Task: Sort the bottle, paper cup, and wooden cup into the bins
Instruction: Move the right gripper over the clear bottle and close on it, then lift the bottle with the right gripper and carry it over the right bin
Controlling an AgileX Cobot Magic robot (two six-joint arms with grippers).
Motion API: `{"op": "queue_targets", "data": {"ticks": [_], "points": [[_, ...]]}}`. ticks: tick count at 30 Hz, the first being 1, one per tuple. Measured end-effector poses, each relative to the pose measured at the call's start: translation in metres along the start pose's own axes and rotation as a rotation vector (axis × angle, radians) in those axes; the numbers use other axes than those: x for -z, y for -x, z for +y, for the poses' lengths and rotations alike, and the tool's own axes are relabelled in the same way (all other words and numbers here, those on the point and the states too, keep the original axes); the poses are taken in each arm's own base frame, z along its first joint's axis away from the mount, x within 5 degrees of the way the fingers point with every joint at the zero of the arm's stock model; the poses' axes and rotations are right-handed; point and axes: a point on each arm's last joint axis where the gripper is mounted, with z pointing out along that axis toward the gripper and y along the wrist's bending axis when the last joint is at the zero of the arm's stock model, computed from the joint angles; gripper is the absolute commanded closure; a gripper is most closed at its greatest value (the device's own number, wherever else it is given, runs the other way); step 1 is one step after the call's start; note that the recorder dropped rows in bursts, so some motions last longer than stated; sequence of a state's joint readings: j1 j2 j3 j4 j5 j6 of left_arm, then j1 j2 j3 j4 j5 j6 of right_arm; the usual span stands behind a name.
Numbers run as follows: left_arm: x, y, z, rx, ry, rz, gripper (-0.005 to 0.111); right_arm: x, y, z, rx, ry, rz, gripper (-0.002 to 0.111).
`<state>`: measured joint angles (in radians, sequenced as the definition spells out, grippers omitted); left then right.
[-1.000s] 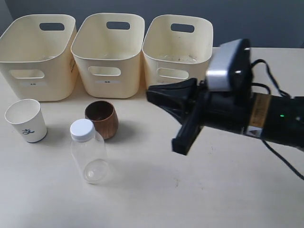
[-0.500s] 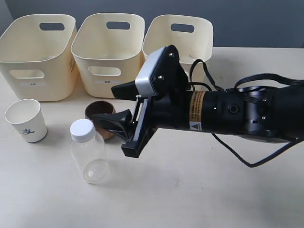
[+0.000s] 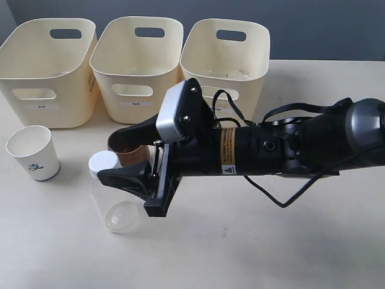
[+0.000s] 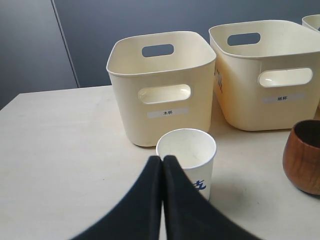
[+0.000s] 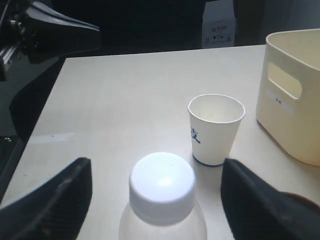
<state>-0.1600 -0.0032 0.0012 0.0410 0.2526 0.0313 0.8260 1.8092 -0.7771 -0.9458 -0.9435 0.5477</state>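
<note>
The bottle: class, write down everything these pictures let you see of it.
The bottle is small, clear and looks plastic and empty, with a white screw cap and no label visible. It stands upright on the pale table, in front of the wooden cup and right of the paper cup. The right gripper is open, its black fingers on either side of the cap, apparently not touching.

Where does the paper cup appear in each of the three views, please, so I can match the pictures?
Exterior view: the paper cup stands at the far left, in front of the leftmost bin.
Left wrist view: the cup is at lower centre, just behind the closed left gripper.
Right wrist view: the cup is right of centre, beyond the bottle.
Shared landmark: the bin nearest the cup.
</note>
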Motion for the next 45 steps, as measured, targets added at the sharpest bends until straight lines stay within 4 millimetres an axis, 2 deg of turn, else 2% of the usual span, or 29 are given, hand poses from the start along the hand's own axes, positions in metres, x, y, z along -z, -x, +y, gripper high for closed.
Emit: {"op": "queue_targets", "data": {"ticks": [8,11,17,23,29,31,32,33,34,35,36,42,45], "points": [[0.000,0.000,0.000,0.000,0.000,0.000,0.107,-0.014,-0.005,-0.009,0.000,0.019,-0.004,0.039],[0.000,0.000,0.000,0.000,0.000,0.000,0.107,-0.019,-0.007,-0.013,0.002,0.026,-0.010,0.033],[0.000,0.000,0.000,0.000,0.000,0.000,0.107,-0.021,-0.008,-0.014,0.001,0.036,-0.018,0.032],[0.000,0.000,0.000,0.000,0.000,0.000,0.107,-0.030,-0.013,-0.019,-0.006,0.052,-0.032,0.032],[0.000,0.000,0.000,0.000,0.000,0.000,0.107,-0.043,-0.020,-0.017,-0.011,0.068,-0.015,0.040],[0.000,0.000,0.000,0.000,0.000,0.000,0.107,-0.044,-0.020,-0.015,-0.009,0.074,-0.012,0.043],[0.000,0.000,0.000,0.000,0.000,0.000,0.107,-0.044,-0.021,-0.016,-0.011,0.068,-0.004,0.053],[0.000,0.000,0.000,0.000,0.000,0.000,0.107,-0.044,-0.022,-0.017,-0.013,0.057,0.014,0.066],[0.000,0.000,0.000,0.000,0.000,0.000,0.107,-0.044,-0.023,-0.018,-0.014,0.047,0.028,0.091],[0.000,0.000,0.000,0.000,0.000,0.000,0.107,-0.044,-0.024,-0.019,-0.015,0.039,0.033,0.110],[0.000,0.000,0.000,0.000,0.000,0.000,0.107,-0.045,-0.024,-0.019,-0.019,0.037,0.035,0.106],[0.000,0.000,0.000,0.000,0.000,0.000,0.107,-0.045,-0.023,-0.018,-0.005,0.042,0.031,0.108],[0.000,0.000,0.000,0.000,0.000,0.000,0.107,-0.042,-0.013,-0.017,0.019,0.043,0.020,0.108]]}}
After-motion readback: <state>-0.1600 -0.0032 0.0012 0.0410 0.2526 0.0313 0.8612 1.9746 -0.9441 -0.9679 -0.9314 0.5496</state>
